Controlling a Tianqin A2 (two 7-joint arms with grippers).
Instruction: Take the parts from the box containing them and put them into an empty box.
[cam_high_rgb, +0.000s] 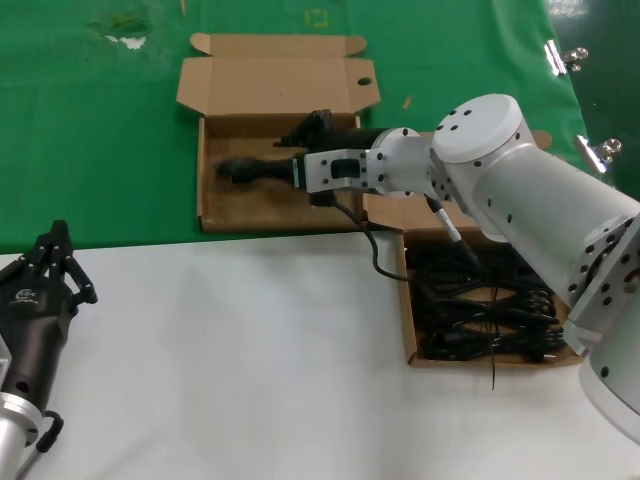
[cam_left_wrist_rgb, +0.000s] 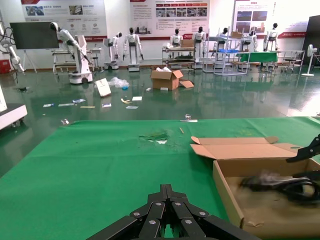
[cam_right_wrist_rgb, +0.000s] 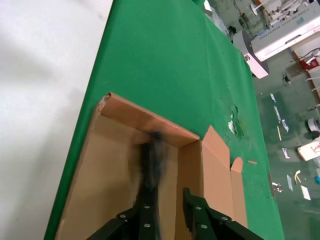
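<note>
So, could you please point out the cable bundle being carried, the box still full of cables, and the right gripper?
cable bundle (cam_high_rgb: 245, 168), head view, its blurred dark end over the open box.
full box (cam_high_rgb: 409, 318), head view, its left cardboard wall.
right gripper (cam_right_wrist_rgb: 170, 210), right wrist view, between the fingertips.

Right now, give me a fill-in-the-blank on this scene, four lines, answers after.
1. The right gripper is over the ____ box.
2. The cable bundle hangs over the left box, whose lid flap stands ____.
3. The right box holds a pile of black ____.
4. The left gripper waits over the ____ table surface.

Answers: left; open; cables; white
</note>
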